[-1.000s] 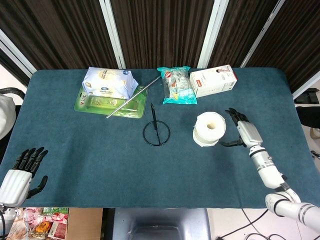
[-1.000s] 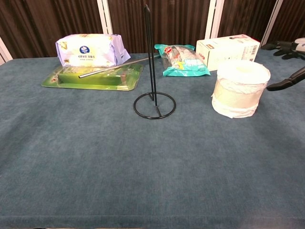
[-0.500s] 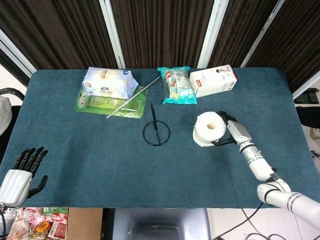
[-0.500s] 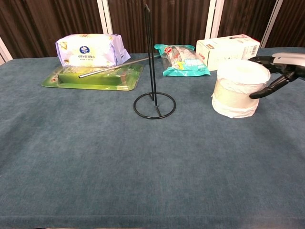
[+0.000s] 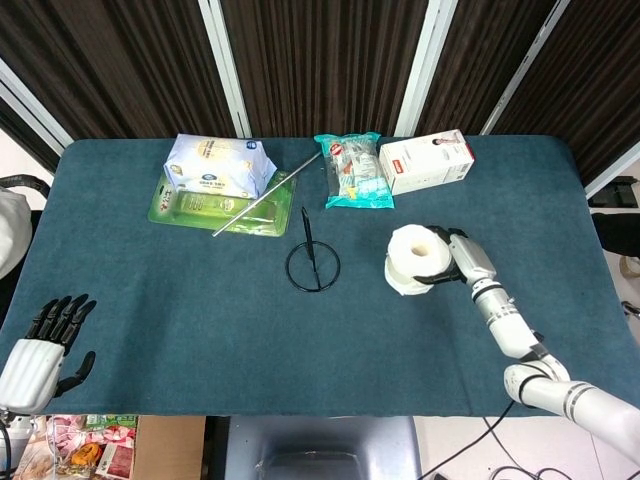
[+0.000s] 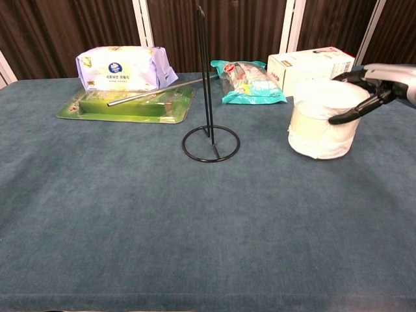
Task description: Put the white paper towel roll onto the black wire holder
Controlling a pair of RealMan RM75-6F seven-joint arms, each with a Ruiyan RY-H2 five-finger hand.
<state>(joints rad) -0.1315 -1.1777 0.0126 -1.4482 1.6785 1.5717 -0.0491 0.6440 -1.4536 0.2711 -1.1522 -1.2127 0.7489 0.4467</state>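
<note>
Right robot hand (image 6: pixel 380 83) wraps the white paper towel roll (image 6: pixel 323 118) from its right side, fingers curled around the upper part, roll standing on end on the counter (image 5: pixel 200 320) right of centre; whether the grip is firm, I cannot tell. Left robot hand (image 5: pixel 40 350) idles, fingers apart and empty, at the near left corner. Risks: soft roll may squash or slip when lifted, and its core could miss the tall post of the black wire holder (image 6: pixel 209 104), tipping the light stand.

Desk with a dark teal cloth before a dark curtained wall.
The desk (image 5: pixel 150 330) fills the view; beyond its far edge hang dark pleated curtains (image 5: pixel 320 60), split by white vertical posts (image 5: pixel 222 60). Pale floor (image 5: pixel 15 150) shows past the left corner.
</note>
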